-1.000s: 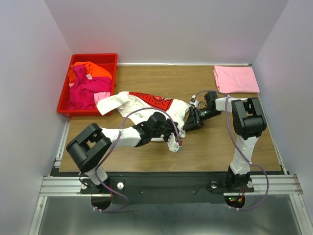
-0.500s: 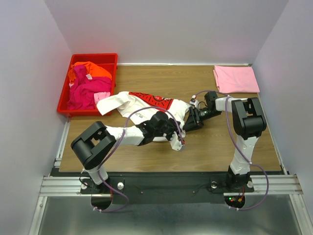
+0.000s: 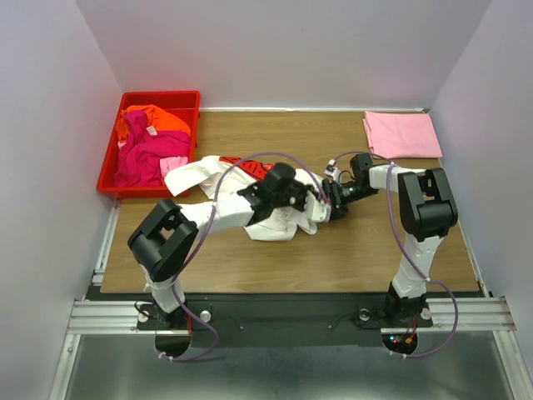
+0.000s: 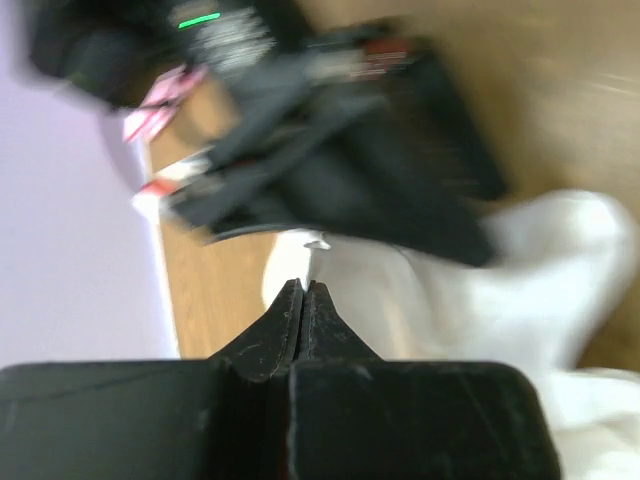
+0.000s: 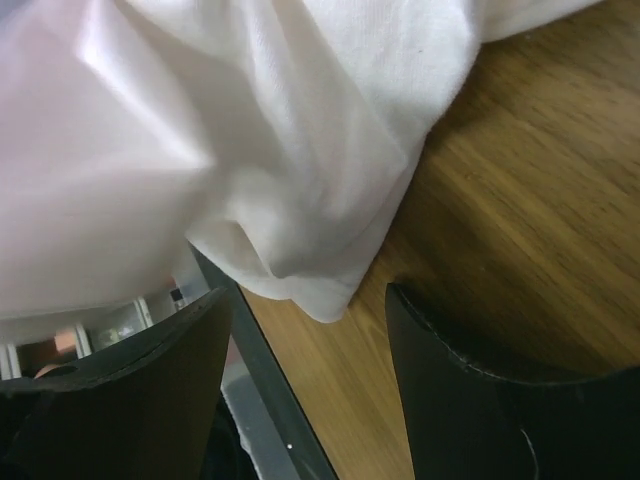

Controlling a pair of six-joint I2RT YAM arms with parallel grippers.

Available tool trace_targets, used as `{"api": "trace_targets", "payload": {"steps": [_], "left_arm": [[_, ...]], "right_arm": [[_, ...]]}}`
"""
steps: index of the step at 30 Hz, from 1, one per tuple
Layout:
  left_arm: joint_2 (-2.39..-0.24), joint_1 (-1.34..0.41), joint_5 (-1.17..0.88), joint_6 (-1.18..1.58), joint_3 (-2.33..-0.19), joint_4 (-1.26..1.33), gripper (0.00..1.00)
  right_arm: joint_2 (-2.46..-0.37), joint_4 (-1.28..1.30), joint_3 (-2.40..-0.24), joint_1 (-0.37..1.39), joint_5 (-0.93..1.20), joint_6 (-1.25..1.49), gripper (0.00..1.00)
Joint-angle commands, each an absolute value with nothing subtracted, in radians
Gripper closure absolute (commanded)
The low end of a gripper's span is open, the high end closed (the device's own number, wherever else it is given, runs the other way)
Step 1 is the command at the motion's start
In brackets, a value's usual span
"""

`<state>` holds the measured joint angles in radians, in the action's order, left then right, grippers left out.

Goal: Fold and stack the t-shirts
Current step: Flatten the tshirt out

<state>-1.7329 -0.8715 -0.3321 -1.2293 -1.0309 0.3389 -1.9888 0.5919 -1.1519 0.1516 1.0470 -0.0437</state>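
White cotton takes up the middle of the table point(image 3: 375, 250). The large white t-shirt point(image 3: 187, 177) with its red print lies crumpled there, one sleeve reaching toward 10 o'clock. At 10 o'clock the red bin point(image 3: 162, 95) holds the orange t-shirt point(image 3: 162, 119) and the magenta t-shirt point(image 3: 150, 158) in a heap. At 1 o'clock the pale pink t-shirt point(image 3: 401, 133) lies folded flat, well apart from the rest.

The left arm point(image 3: 221, 212) lies across the white cloth and hides much of the print. Both grippers meet at the shirt's 3 o'clock edge. The left gripper point(image 4: 303, 290) has its jaws pressed together, tips aimed at the white hem; whether a fold is pinched I cannot tell. The right gripper point(image 5: 305, 300) stands with jaws spread, a loose corner of white cloth hanging between them over bare wood. Its blurred black body sits straight ahead of the left gripper, blocking the way.
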Motion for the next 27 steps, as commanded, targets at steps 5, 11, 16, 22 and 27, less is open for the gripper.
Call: {"api": "trace_targets", "payload": {"steps": [5, 11, 16, 22, 27], "left_arm": [[-1.75, -0.665, -0.362, -0.763, -1.413, 0.14, 1.0], [-1.755, -0.545, -0.35, -0.624, -1.479, 0.095, 1.0], [-1.759, -0.466, -0.331, -0.551, -1.465, 0.094, 1.0], [-1.767, -0.396, -0.319, -0.503, -1.45, 0.095, 1.0], [-1.73, -0.356, -0.325, -0.491, -1.422, 0.095, 1.0]], "right_arm": [[-1.959, 0.549, -1.192, 0.132, 0.914, -0.045, 0.3], [-2.003, 0.548, -1.239, 0.133, 0.874, -0.031, 0.33], [-2.04, 0.538, -1.253, 0.135, 0.861, -0.009, 0.34], [-2.063, 0.54, -1.243, 0.146, 0.848, -0.015, 0.36], [-2.062, 0.545, -1.22, 0.166, 0.824, -0.037, 0.53]]}}
